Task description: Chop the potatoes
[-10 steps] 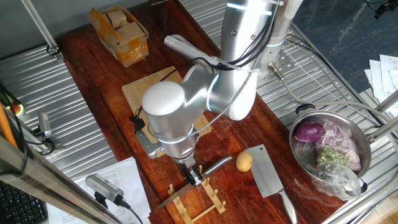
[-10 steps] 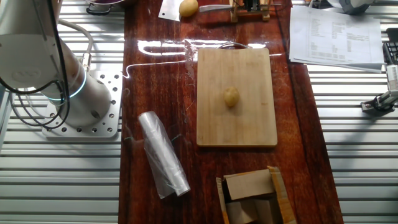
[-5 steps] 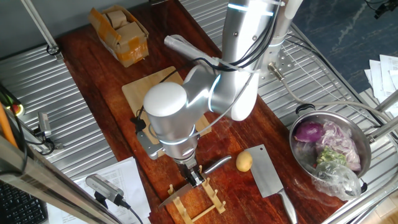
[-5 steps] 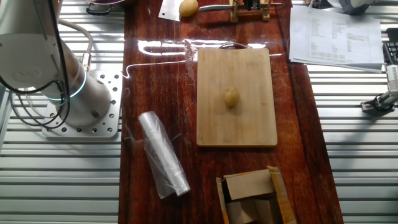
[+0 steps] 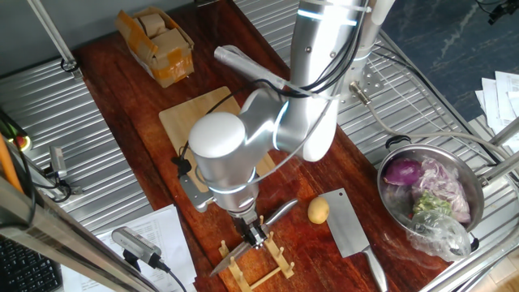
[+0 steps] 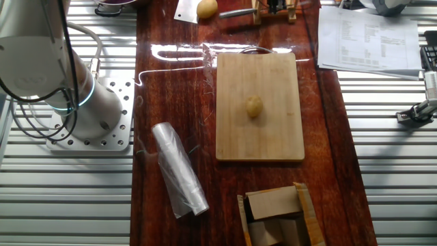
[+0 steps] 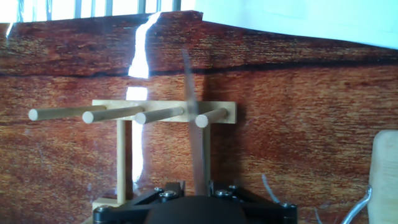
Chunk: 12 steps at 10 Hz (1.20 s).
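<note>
Gripper (image 5: 255, 234) is closed on a knife (image 5: 243, 246) at the wooden rack (image 5: 261, 268), blade edge-on between the pegs in the hand view. One potato (image 6: 254, 106) sits mid cutting board (image 6: 260, 143). Second potato (image 5: 318, 211) lies on the table, just beside the cleaver (image 5: 349, 223).

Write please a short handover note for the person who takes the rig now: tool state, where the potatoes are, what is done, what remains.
Tool: shut on the knife, at the wooden rack; the blade stands between the rack pegs.
Potatoes: one whole on the cutting board, at; another whole on the table beside the cleaver, at.
Done: knife gripped. No cut is visible.
Left: bring the knife to the board, chop the potato there, then the second.
</note>
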Motion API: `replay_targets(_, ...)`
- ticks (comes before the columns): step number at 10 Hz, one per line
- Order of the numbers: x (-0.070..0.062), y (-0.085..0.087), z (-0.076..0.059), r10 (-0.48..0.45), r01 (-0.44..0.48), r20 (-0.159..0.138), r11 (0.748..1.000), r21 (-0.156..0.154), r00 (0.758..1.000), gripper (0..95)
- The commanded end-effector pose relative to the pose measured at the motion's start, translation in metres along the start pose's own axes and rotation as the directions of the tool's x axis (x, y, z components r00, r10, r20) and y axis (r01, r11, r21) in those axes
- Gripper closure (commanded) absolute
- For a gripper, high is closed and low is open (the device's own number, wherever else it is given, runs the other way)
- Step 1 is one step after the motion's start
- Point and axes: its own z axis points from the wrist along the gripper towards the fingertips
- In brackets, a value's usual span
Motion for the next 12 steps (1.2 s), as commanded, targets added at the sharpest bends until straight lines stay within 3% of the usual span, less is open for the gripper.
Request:
replay_targets(1, 0.000, 0.000, 0.000, -0.001, 0.001, -0.001, 1.000, 0.004, 1.000, 95.0)
replay_targets(7, 0.000, 0.001, -0.005, -0.009, 0.009, -0.006, 1.000, 0.008, 1.000, 95.0)
replay_targets(12, 0.001, 0.008, -0.036, -0.005, 0.007, -0.041, 0.999, 0.037, 0.999, 95.0)
